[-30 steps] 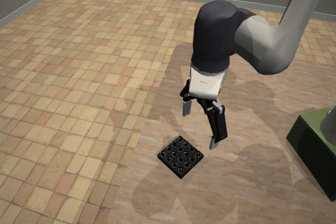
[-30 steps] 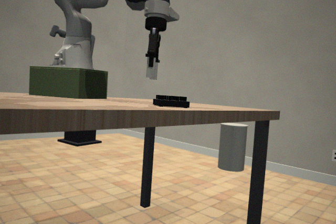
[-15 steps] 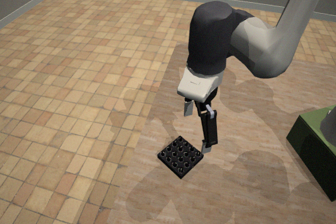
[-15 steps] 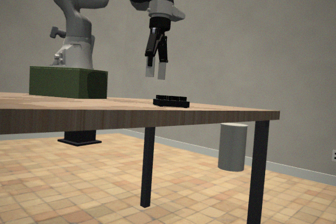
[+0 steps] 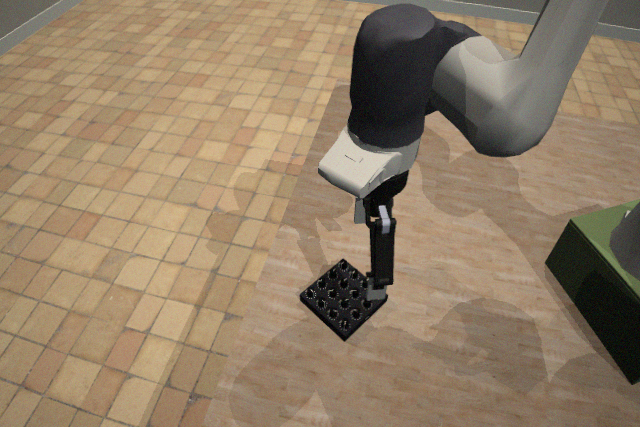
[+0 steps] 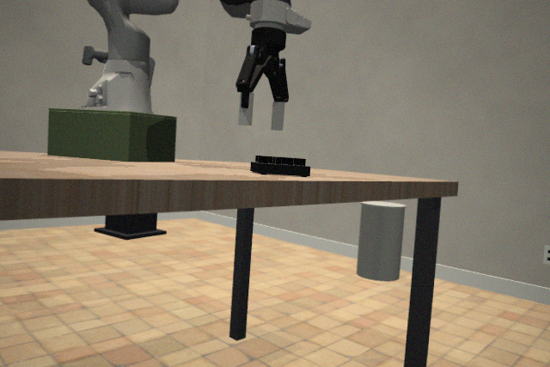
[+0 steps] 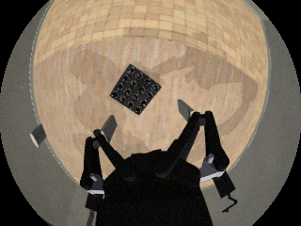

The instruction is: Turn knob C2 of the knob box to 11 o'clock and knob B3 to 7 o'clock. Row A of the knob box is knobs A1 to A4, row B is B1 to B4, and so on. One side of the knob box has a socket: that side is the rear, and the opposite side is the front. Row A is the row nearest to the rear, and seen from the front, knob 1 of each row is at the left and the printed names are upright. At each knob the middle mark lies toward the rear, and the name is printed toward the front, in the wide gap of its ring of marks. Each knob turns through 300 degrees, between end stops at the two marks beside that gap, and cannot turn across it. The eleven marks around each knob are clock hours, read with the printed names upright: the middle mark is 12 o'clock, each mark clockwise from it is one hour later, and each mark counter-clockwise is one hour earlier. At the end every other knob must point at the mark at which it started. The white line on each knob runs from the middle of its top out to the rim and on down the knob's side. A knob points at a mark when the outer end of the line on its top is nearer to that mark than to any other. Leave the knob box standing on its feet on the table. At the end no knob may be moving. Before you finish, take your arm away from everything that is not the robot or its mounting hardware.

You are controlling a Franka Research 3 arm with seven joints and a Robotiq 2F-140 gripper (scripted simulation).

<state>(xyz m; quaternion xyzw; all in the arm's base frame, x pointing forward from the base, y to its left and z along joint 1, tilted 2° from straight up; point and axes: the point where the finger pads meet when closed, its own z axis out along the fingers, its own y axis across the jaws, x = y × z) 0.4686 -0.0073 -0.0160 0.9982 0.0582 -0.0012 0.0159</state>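
Your one gripper has its two fingers spread, above one sixteen-knob box, which sits upper left of centre in the wrist view.

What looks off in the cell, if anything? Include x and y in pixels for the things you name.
Nothing stands out: knob box (image 5: 344, 330) (image 6: 279, 169) (image 7: 135, 89) sits flat on the table, gripper (image 6: 262, 115) (image 7: 146, 112) open above it. Knob lines too small to judge.

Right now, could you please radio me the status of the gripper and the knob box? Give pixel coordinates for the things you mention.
Gripper (image 5: 376, 292) (image 6: 260, 122) (image 7: 146, 112) open, above box level, nothing held. Box (image 5: 344, 334) (image 6: 279, 169) (image 7: 141, 109) on table (image 5: 465, 267) (image 6: 213, 196) (image 7: 155, 137). Nothing seen between them.
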